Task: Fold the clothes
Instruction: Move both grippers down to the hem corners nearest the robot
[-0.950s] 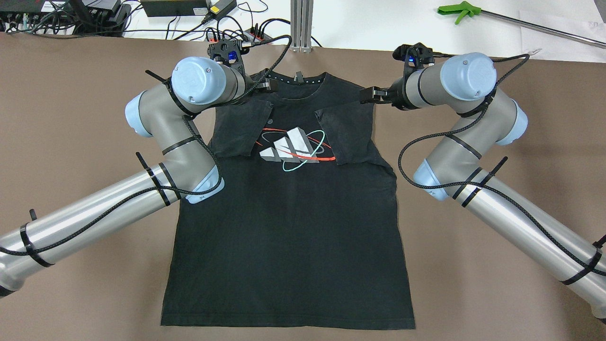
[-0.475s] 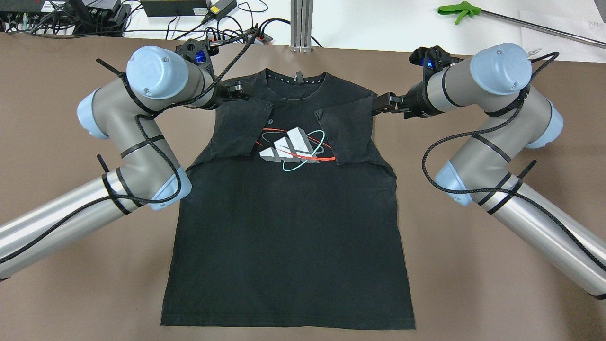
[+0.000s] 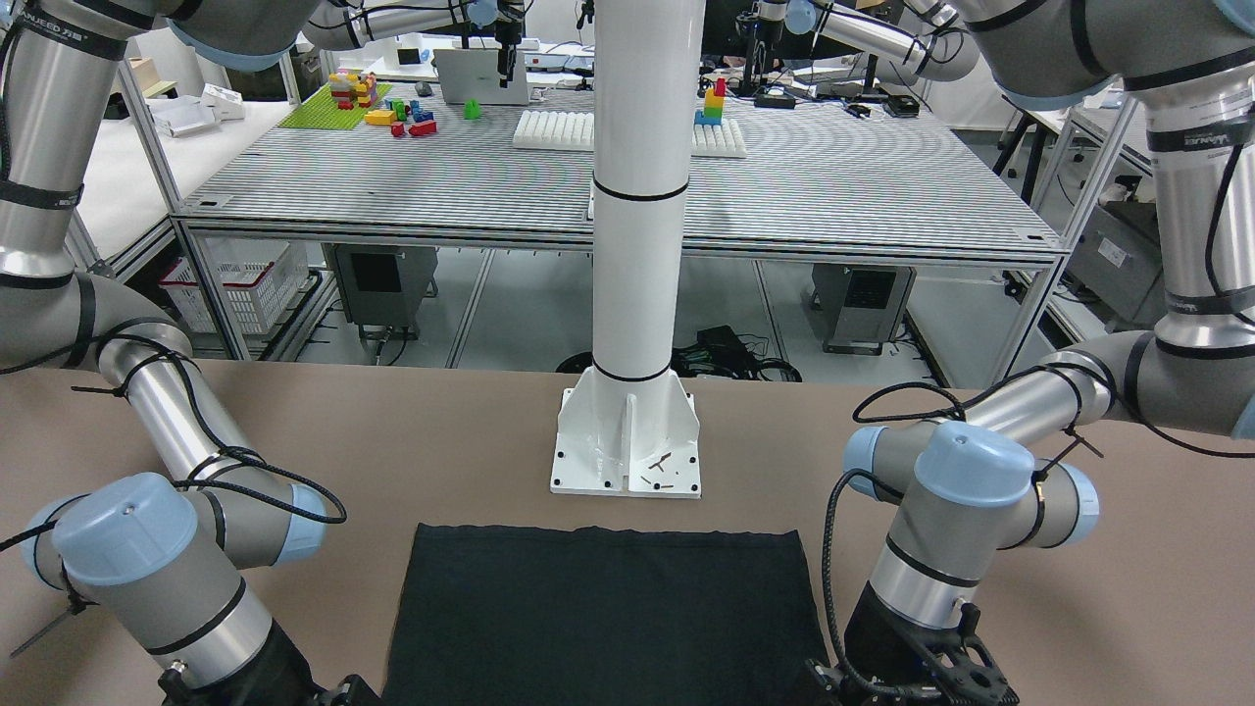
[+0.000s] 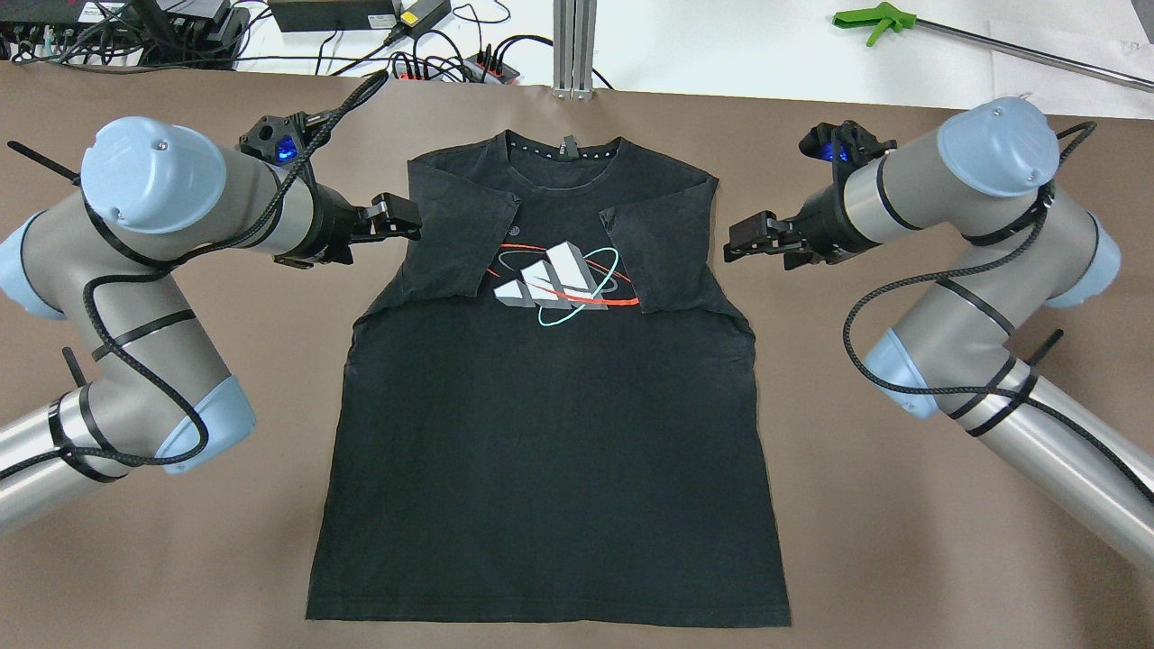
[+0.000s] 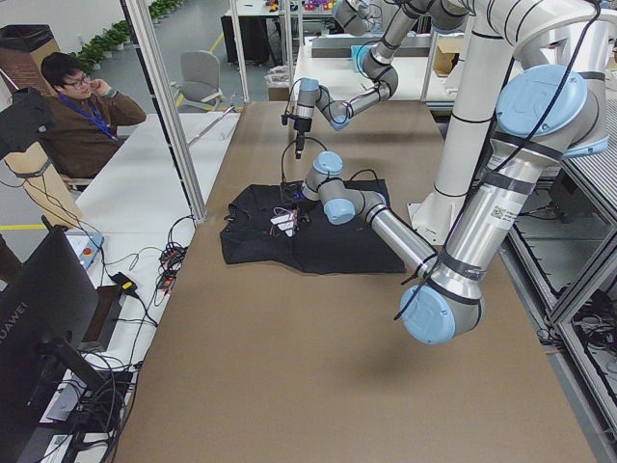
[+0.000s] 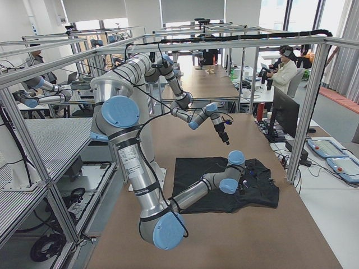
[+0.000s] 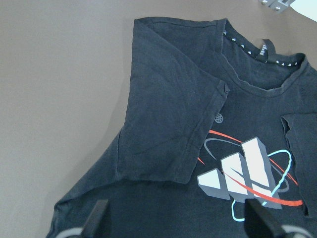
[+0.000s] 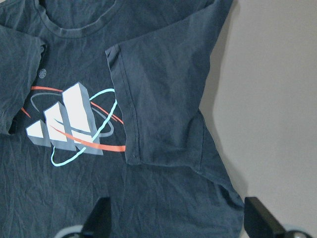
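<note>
Now | brown table (image 4: 225, 586), bench (image 3: 833, 186) behind | shirt (image 4: 550, 451) flat | left tool (image 4: 403, 216), right tool (image 4: 739, 245) spread, empty

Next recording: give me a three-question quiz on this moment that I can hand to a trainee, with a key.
1. True or false: both sleeves of the black T-shirt lie folded in over its chest.
2. The left gripper is: A shut on a sleeve; B open, holding nothing; C shut on the hem.
3. Which end of the T-shirt lies nearest the robot's base?
Key: 1 true; 2 B; 3 the bottom hem.
</note>
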